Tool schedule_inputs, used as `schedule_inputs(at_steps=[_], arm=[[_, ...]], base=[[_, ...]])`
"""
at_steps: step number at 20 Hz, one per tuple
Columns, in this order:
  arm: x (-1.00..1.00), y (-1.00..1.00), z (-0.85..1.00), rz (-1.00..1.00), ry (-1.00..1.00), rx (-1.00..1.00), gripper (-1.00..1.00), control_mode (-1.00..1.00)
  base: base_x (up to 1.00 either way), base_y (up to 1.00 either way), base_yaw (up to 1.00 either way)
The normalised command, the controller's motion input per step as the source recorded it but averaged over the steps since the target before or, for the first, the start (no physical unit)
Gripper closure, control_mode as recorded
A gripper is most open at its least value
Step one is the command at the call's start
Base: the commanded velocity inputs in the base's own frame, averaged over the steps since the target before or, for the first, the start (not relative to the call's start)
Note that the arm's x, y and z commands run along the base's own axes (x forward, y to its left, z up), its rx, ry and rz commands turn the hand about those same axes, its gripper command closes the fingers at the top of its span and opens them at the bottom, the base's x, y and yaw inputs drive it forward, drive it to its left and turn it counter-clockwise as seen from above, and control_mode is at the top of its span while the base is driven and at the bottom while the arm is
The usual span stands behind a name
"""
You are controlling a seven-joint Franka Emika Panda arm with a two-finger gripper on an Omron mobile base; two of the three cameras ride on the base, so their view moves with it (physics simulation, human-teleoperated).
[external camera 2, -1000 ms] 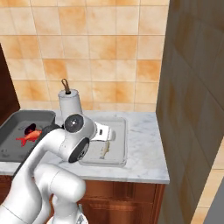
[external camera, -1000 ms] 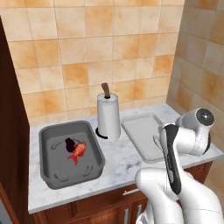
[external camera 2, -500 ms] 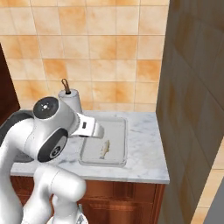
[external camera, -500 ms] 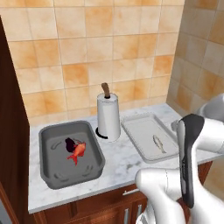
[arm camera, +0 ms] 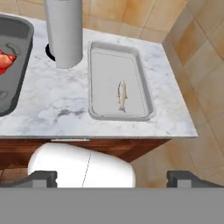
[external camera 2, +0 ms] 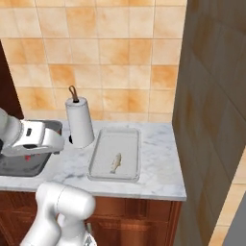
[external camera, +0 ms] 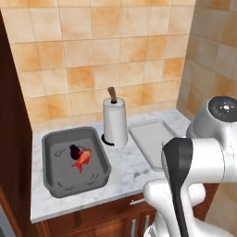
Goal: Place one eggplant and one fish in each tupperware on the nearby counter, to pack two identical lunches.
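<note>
— Nearest first: how do the jaws stand, and holding anything?
— Spread wide and empty, pulled back off the front edge of the surface (arm camera: 57, 109), with both tips (arm camera: 41, 177) at the bottom corners of the hand view, well apart.
— And just past that edge?
— Pale shallow tupperware (external camera 2: 98, 166) lying flat on the marble, right of the paper-towel roll (external camera 2: 79, 121). Silvery grey fish (arm camera: 121, 95) lying lengthwise near its middle, alone in it.
— Further left?
— Deep dark grey tupperware (external camera: 55, 185), also on the marble, just beside the roll's base. Red-orange fish (external camera: 82, 159) on its floor, with a dark purple eggplant (external camera: 74, 150) touching the fish on the wall side.
— Second eggplant?
— Cannot tell where.
— Farthest back?
— Paper-towel roll upright between the two containers, close to the tan tiled wall (external camera 2: 115, 53).
</note>
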Motion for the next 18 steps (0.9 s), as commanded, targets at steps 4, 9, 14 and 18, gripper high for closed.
schedule_inputs(at_steps=[4, 9, 14, 18], arm=[[0.0, 0.0, 0.0, 0.0, 0.0, 0.0, -1.0, 1.0], [0.0, 0.0, 0.0, 0.0, 0.0, 0.0, -1.0, 1.0], [0.0, 0.0, 0.0, 0.0, 0.0, 0.0, -1.0, 1.0], [0.0, 0.0, 0.0, 0.0, 0.0, 0.0, -1.0, 1.0]], base=[[-1.0, -0.08, 0.2], [-1.0, -0.23, 0.26], [-1.0, -0.22, 0.25], [-1.0, -0.15, 0.15]])
